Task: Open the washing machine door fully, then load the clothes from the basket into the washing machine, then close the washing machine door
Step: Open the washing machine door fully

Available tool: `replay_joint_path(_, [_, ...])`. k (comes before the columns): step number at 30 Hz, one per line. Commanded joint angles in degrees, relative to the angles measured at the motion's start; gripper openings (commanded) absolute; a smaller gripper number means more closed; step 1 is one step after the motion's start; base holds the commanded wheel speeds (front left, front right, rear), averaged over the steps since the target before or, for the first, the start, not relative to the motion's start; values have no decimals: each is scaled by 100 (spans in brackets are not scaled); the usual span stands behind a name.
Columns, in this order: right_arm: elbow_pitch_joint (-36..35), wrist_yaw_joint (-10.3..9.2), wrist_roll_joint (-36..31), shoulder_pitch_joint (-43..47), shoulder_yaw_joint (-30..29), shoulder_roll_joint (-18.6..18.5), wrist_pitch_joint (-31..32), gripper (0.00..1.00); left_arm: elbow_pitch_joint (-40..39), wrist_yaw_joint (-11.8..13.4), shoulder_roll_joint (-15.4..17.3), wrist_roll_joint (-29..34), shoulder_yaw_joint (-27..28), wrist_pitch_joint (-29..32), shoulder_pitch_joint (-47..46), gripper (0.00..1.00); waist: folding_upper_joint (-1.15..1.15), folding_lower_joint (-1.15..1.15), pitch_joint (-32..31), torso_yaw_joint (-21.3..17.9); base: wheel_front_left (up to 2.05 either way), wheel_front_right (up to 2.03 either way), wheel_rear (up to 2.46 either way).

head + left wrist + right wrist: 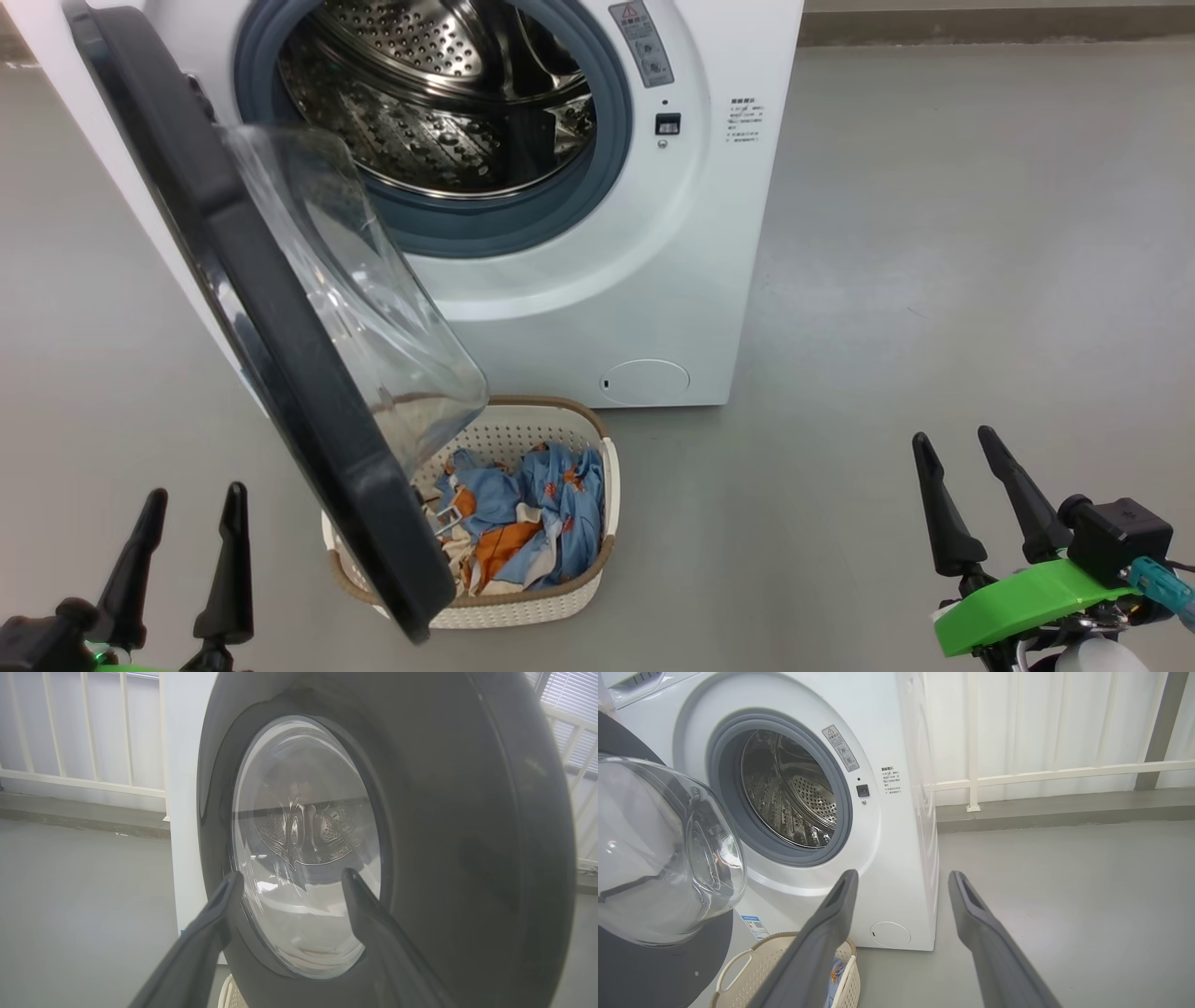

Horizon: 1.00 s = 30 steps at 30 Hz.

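The washing machine [672, 261] stands ahead with its steel drum [439, 84] exposed. Its door [233, 280], black-rimmed with a clear glass bowl [355, 299], hangs partly open and juts out over the basket [523, 607]. Light blue, orange and cream clothes [532, 513] lie in the basket on the floor below the door. My left gripper [191, 504] is open at the lower left, facing the door's outer face [444, 835]. My right gripper [957, 448] is open at the lower right, empty, over bare floor. The right wrist view shows the machine [896, 849], the glass bowl [668, 858] and the basket [752, 970].
A small round white flap [644, 381] sits low on the machine's front. Grey floor [980, 280] stretches to the right of the machine. A white railing [1064, 772] runs behind on the right, and another railing [84, 784] shows behind on the left.
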Motion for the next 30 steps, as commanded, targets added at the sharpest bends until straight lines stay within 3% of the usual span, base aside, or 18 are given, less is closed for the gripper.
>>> replay_joint_path(1, [-136,33,-68,-45,119,-61,-70,100,-122,4,136,69,197,-36,-123,100,0,0,-3,6,0,0,0])
replay_joint_path(30, [-51,33,-104,-71,85,37,-71,100,-141,4,142,35,192,-36,-136,100,0,0,54,60,0,0,0])
